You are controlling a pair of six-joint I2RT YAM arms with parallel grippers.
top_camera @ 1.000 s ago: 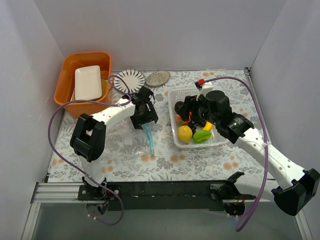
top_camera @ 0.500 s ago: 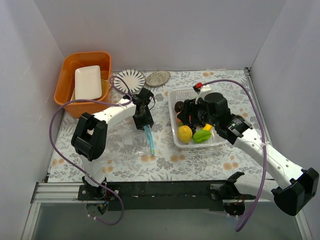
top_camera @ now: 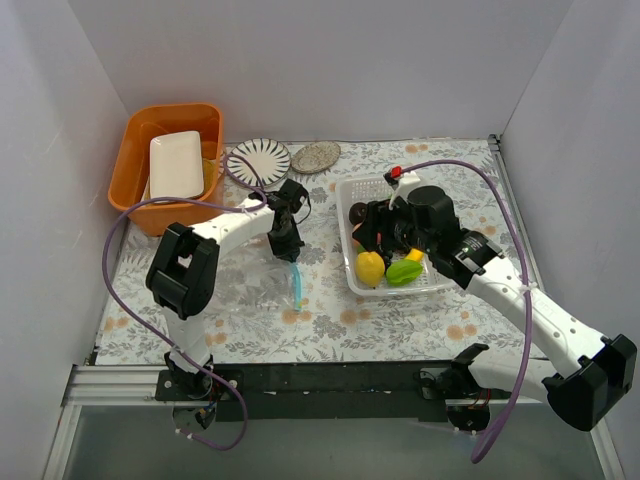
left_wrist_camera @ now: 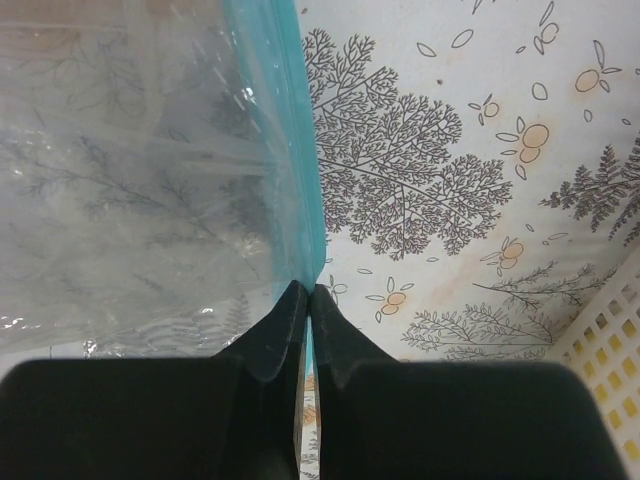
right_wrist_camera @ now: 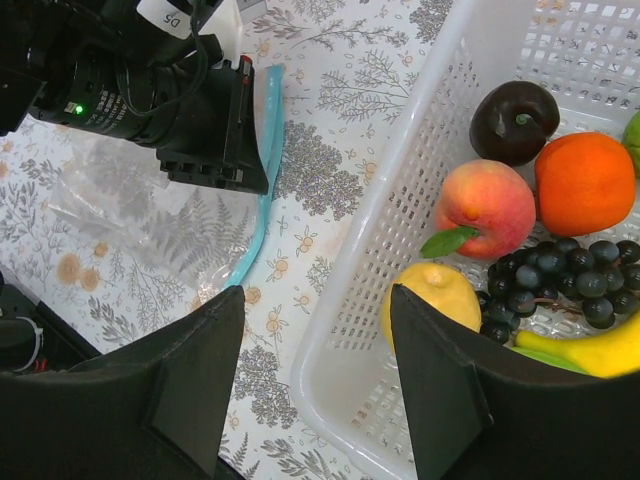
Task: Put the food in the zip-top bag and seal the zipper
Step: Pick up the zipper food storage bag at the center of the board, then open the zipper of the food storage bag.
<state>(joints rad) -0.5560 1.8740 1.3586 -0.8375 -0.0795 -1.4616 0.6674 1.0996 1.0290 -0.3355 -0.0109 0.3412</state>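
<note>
Top external view showed two white robot arms reaching over a table (top_camera: 400,325) covered in a leaf-print cloth. The left gripper (top_camera: 287,247) was set down at the far end of the zipper (top_camera: 297,283), a light blue strip along the right edge of the clear zip-top bag (top_camera: 250,290). The bag lay flat and crinkled on the table, just left of a white lattice basket (right_wrist_camera: 390,200).

In the left wrist view the two dark fingers were clenched tight together, with the blue strip running straight into them. That claw was grasping the zipper.

The right gripper (right_wrist_camera: 315,300) hung over the left side of the basket, its fingers spread wide with nothing between them.

All the food that could be seen sat in the basket:
- a lemon (right_wrist_camera: 432,300)
- a peach (right_wrist_camera: 484,197)
- a dark plum (right_wrist_camera: 515,120)
- an orange (right_wrist_camera: 585,182)
- black grapes (right_wrist_camera: 545,280)
- a banana (right_wrist_camera: 575,352)
- a green star fruit (top_camera: 404,272), seen from above

An orange bin (top_camera: 165,218) stood well apart at the far left.

No fruit showed through the clear plastic, so the task looked barely begun. The bag was held by its mouth edge, but every piece had yet to be carried across, and sealing could only come after that. Whether the mouth was parted or pressed closed could not be told.
</note>
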